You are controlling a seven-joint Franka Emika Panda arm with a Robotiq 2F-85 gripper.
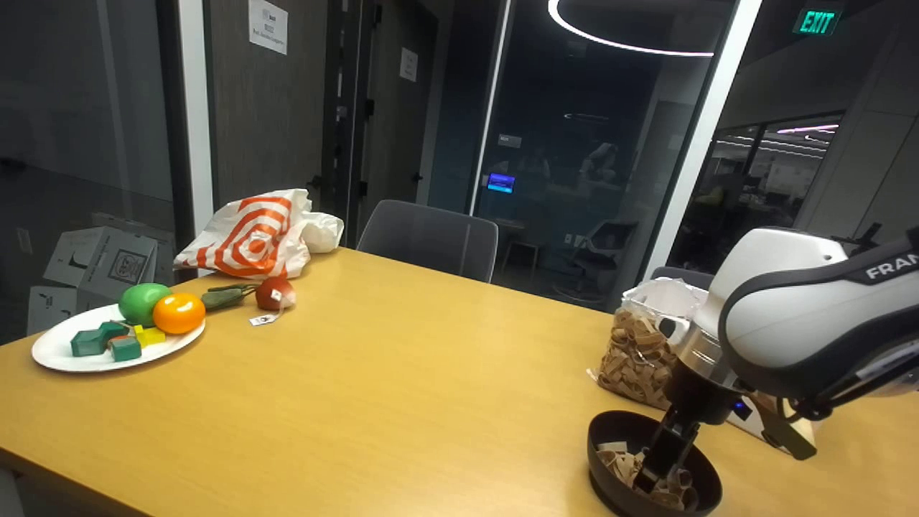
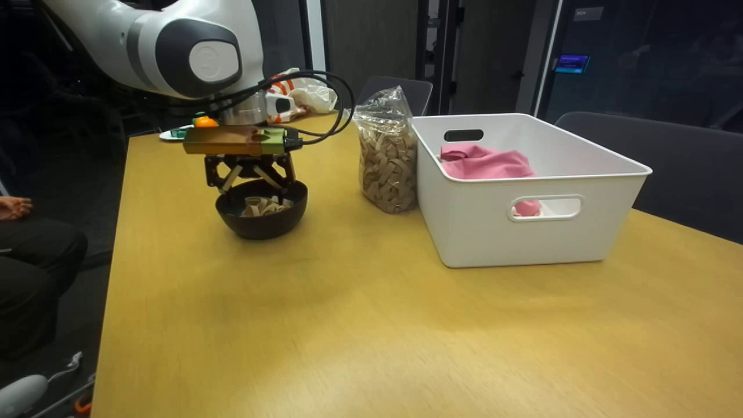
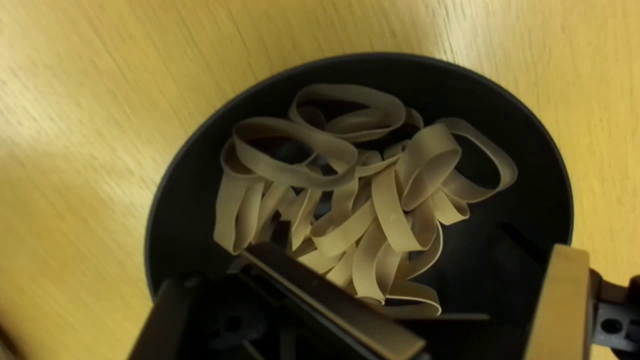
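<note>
Got end effector [image 2: 253,194] reaching down into dark bowl [image 2: 261,225], spread wide in an exterior view. Can't tell about contact with tan bands [image 3: 391,215], heaped inside bowl per wrist view. See bowl upright on table [image 2: 325,313]. Near bowl, note clear bag [image 2: 388,168] full of more tan bands, standing just beside white bin [image 2: 522,244] with pink cloth [image 2: 486,164] inside. Well apart from bowl, see white plate [image 1: 54,348] carrying green fruit [image 1: 140,300], orange [image 1: 176,316], teal blocks [image 1: 87,343]. Near plate, spot rumpled red-and-white bag [image 1: 255,240] and red round item [image 1: 276,293]. Past table edge, see gray chair [image 1: 431,237].
</note>
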